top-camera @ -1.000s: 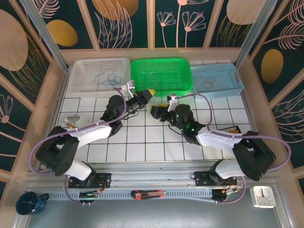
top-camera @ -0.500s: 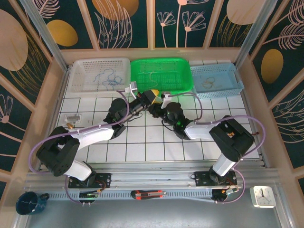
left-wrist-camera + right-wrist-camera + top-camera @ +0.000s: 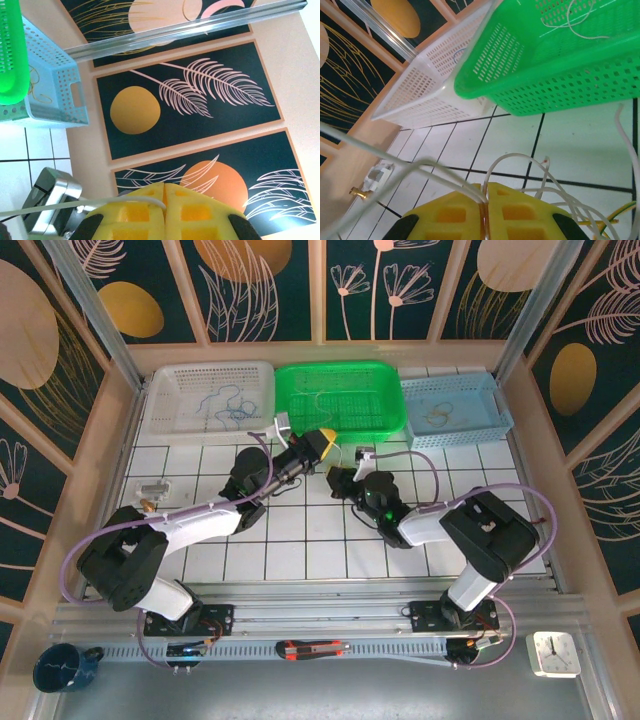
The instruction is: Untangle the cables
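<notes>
Green basket [image 3: 340,368] — thin whitish cables [image 3: 570,25] inside.

Both arms stretch inward, tips close together but apart! The left gripper [image 3: 322,437] tilts upward, its yellow fingers [image 3: 135,215] pressed flat together on a thin strand of the cables [image 3: 60,210]. The right gripper [image 3: 336,480] sits lower, elbow folded back, fingers [image 3: 520,217] clamped on whitish strands.

Three baskets [image 3: 210,367], two tools [image 3: 322,436], one mug [image 3: 60,668], one clock [image 3: 553,652]
</notes>
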Robot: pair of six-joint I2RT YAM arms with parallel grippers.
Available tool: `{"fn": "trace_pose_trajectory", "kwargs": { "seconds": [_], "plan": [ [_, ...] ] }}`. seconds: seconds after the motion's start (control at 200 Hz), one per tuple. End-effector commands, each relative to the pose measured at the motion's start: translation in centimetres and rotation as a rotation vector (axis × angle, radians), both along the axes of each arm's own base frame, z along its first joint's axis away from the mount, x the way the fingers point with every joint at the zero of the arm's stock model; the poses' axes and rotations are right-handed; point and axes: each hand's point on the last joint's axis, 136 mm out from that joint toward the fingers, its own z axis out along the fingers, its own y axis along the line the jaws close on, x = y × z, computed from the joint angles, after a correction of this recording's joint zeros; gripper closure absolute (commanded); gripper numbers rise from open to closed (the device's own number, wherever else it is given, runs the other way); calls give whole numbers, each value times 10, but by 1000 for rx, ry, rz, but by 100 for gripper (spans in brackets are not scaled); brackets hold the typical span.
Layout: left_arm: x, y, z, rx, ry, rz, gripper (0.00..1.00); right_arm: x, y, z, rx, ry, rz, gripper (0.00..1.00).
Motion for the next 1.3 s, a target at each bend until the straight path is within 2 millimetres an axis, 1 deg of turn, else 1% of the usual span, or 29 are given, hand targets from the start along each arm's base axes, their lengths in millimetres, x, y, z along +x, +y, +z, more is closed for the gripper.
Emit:
{"fn": "trace_pose_trajectory", "kwargs": {
  "seconds": [0.0, 0.12, 0.26, 0.315, 0.46, 0.59, 0.631, 0.661, 0.751, 0.876, 0.966, 1.021, 1.146, 1.206, 1.291],
  "plan": [
    [-15, 9, 89, -175, -187, -15, 100, -11, -18, -43, -64, 120, -32, 88],
    [-17, 9, 98, -187, -203, -26, 100, -17, -19, -55, -65, 159, -22, 80],
    [-18, 10, 101, -191, -206, -27, 100, -21, -19, -64, -67, 183, -8, 80],
    [-18, 10, 99, -186, -205, -24, 100, -22, -18, -66, -69, 191, -4, 80],
    [-19, 10, 93, -161, -214, -19, 100, -24, -19, -64, -69, 195, -2, 79],
    [-19, 11, 81, -109, -231, -6, 100, -25, -21, -50, -72, 182, 0, 79],
    [-20, 11, 77, -89, -242, 0, 100, -28, -19, -45, -71, 188, 23, 79],
    [-20, 11, 75, -72, -252, 5, 100, -27, -20, -38, -68, 181, 26, 79],
    [-22, 12, 68, -30, -287, 17, 100, -27, -23, -27, -73, 185, 34, 79],
    [-23, 13, 60, 32, -336, 32, 100, -25, -30, -4, -62, 175, 42, 77],
    [-21, 17, 49, 73, -337, 66, 100, -25, -34, 14, -51, 163, 51, 75],
    [-19, 21, 43, 92, -337, 84, 100, -25, -37, 24, -44, 154, 52, 72],
    [-15, 27, 30, 90, -316, 102, 100, -27, -43, 48, -22, 133, 62, 60],
    [-14, 29, 27, 79, -308, 102, 100, -29, -45, 56, -17, 128, 70, 55],
    [-10, 33, 20, 70, -291, 100, 100, -32, -45, 69, 3, 117, 87, 50]
  ]
}}
